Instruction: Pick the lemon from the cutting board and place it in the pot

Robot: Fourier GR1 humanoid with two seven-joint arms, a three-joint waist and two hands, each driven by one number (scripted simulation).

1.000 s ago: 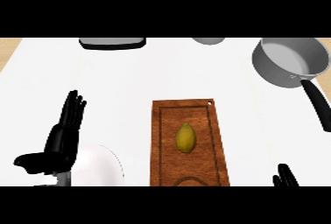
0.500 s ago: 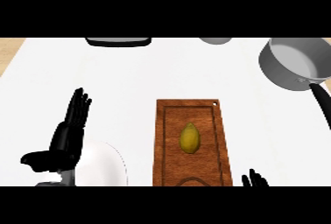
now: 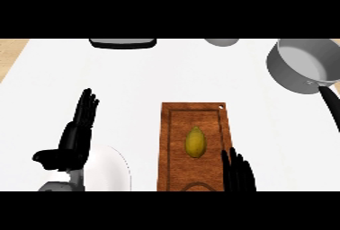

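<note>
The lemon (image 3: 195, 142) is seen lying in the middle of the brown cutting board (image 3: 176, 134). The right hand (image 3: 238, 171) is held just beside it at the board's right edge, fingers straight, with nothing held. The left hand (image 3: 74, 139) is kept open on the left, fingers up. The pot (image 3: 304, 65) is set far off at the top right.

A black tray (image 3: 123, 43) lay at the white counter's (image 3: 153, 76) far edge. A grey round object (image 3: 221, 42) sat just right of it.
</note>
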